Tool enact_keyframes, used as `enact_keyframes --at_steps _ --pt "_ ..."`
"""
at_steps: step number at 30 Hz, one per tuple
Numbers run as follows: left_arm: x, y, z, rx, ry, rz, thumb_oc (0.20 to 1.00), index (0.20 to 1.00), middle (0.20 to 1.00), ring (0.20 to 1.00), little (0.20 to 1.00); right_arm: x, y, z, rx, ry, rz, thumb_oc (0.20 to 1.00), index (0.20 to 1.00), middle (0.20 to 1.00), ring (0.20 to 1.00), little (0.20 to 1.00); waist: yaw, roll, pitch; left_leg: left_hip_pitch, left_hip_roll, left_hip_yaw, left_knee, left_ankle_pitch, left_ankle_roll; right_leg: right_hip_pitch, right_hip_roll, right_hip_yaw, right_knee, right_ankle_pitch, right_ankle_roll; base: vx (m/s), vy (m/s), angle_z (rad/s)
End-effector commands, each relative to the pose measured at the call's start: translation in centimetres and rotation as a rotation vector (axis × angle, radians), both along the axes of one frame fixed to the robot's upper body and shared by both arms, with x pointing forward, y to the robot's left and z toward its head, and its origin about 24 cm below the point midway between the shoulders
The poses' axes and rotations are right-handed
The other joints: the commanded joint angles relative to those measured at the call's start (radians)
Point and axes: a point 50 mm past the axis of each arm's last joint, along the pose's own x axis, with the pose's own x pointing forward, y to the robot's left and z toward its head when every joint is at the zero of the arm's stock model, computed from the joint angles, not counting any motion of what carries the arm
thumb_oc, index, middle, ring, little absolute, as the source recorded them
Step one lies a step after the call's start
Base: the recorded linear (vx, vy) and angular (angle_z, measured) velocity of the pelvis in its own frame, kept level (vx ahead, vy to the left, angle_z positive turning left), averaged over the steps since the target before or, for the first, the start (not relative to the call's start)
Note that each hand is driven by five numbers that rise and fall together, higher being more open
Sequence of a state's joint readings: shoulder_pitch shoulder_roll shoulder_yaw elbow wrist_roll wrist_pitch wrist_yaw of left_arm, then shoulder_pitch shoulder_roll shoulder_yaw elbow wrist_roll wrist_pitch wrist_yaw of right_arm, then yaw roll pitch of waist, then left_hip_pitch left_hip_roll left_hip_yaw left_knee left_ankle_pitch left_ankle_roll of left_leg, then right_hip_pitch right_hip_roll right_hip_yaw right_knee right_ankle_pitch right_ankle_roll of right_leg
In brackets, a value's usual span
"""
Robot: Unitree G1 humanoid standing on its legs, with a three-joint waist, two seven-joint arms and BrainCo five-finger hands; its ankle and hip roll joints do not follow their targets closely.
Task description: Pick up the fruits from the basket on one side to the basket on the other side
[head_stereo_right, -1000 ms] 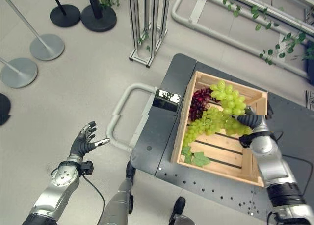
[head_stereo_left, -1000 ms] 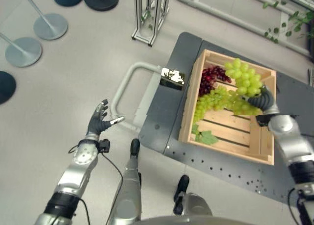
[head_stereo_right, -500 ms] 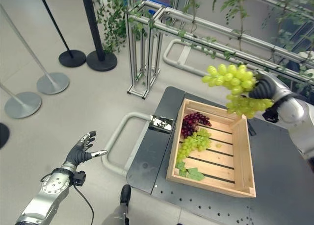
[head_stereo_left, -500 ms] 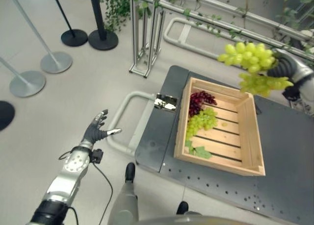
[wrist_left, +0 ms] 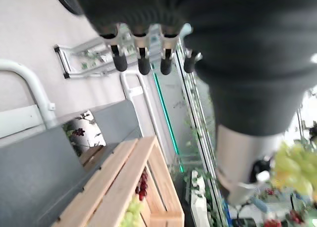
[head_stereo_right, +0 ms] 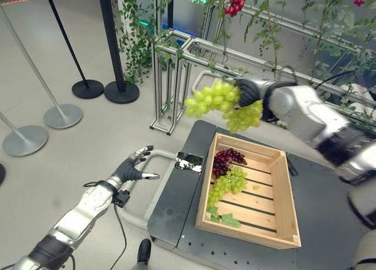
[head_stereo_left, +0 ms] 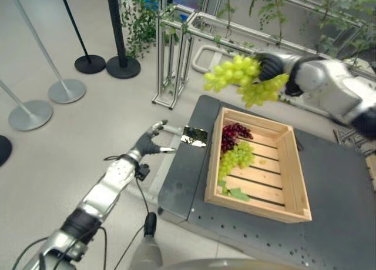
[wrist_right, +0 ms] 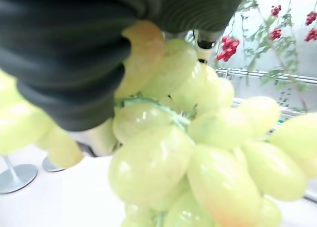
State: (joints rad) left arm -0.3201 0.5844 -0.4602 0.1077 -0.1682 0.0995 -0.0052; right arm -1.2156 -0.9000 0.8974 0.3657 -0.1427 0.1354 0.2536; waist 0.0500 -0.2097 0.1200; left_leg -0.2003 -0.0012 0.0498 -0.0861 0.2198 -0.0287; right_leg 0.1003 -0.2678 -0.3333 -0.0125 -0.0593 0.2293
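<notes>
1. The left hand [head_stereo_right: 134,166] hangs spread and empty, off the cart's side.
2. Below the right hand, the wooden crate [head_stereo_right: 284,190] holds purple grapes [head_stereo_right: 228,157] and green grapes [head_stereo_right: 229,182], not yet moved.
3. The right hand [head_stereo_right: 249,92], curled round the green grape bunch [head_stereo_right: 218,102], holds it in the air; I judge the transfer under way, undelivered.

— Green grapes [head_stereo_right: 220,104]?
— Held aloft in the right robot hand [head_stereo_right: 249,92], hanging in two clusters above the crate's far left corner.
— And inside the wooden crate [head_stereo_right: 282,193]?
— Dark red bunch [head_stereo_right: 226,159] at the far left, green bunch [head_stereo_right: 226,183] just nearer, loose leaves [head_stereo_right: 226,219] nearest.
</notes>
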Motion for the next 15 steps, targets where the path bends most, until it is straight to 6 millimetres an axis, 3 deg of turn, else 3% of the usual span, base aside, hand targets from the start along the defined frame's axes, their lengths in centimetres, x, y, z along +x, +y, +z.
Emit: enact_keyframes --at_steps 1,4,9,12,13,15 --pt "1.4 -1.2 2.8 -0.048 -0.127 -0.016 1.000 1.000 1.000 1.000 1.000 -0.1 0.9 4.4 0.000 -0.157 0.011 0.200 0.200 0.200 0.200 0.200 0.011 -0.014 -0.042 0.126 -0.012 0.000 0.033 -0.229 0.003 -0.134 -0.029 0.032 0.062 0.142 0.005 0.00 0.000 0.00" --pt "2.3 -3.2 3.0 -0.104 -0.138 -0.022 1.000 1.000 1.000 1.000 1.000 0.3 2.6 2.5 0.183 -0.109 0.064 0.200 0.200 0.200 0.200 0.200 0.009 -0.013 -0.048 0.127 -0.014 -0.007 0.033 -0.229 0.005 -0.133 -0.029 0.035 0.064 0.142 0.004 0.00 0.000 0.00" --pt "2.8 -4.5 3.5 -0.151 -0.172 -0.004 1.000 1.000 1.000 1.000 1.000 0.1 3.2 0.5 0.417 -0.071 0.099 0.200 0.200 0.200 0.200 0.200 0.011 -0.011 -0.050 0.130 -0.013 -0.011 0.029 -0.227 0.006 -0.133 -0.029 0.034 0.066 0.140 0.002 0.00 0.000 0.00" --pt "3.1 -5.4 3.8 -0.205 -0.188 0.025 1.000 1.000 1.000 1.000 1.000 -0.4 3.7 -1.0 0.624 -0.060 0.127 0.200 0.200 0.200 0.200 0.200 0.009 -0.004 -0.050 0.130 -0.015 -0.012 0.026 -0.226 0.007 -0.132 -0.032 0.035 0.066 0.137 0.001 0.00 0.000 0.00" --pt "3.0 -5.9 3.8 -0.238 -0.193 0.036 1.000 1.000 1.000 1.000 1.000 -0.8 3.9 -2.3 0.768 -0.048 0.131 0.200 0.200 0.200 0.200 0.200 0.008 0.003 -0.048 0.132 -0.017 -0.012 0.026 -0.227 0.009 -0.131 -0.033 0.033 0.071 0.133 0.000 0.00 0.000 0.00" --pt "3.0 -6.0 3.7 -0.236 -0.191 0.035 1.000 1.000 1.000 1.000 1.000 -0.9 3.8 -2.4 0.771 -0.047 0.128 0.200 0.200 0.200 0.200 0.200 0.010 0.001 -0.050 0.132 -0.017 -0.012 0.026 -0.228 0.009 -0.131 -0.034 0.033 0.071 0.133 0.000 0.00 0.000 0.00"
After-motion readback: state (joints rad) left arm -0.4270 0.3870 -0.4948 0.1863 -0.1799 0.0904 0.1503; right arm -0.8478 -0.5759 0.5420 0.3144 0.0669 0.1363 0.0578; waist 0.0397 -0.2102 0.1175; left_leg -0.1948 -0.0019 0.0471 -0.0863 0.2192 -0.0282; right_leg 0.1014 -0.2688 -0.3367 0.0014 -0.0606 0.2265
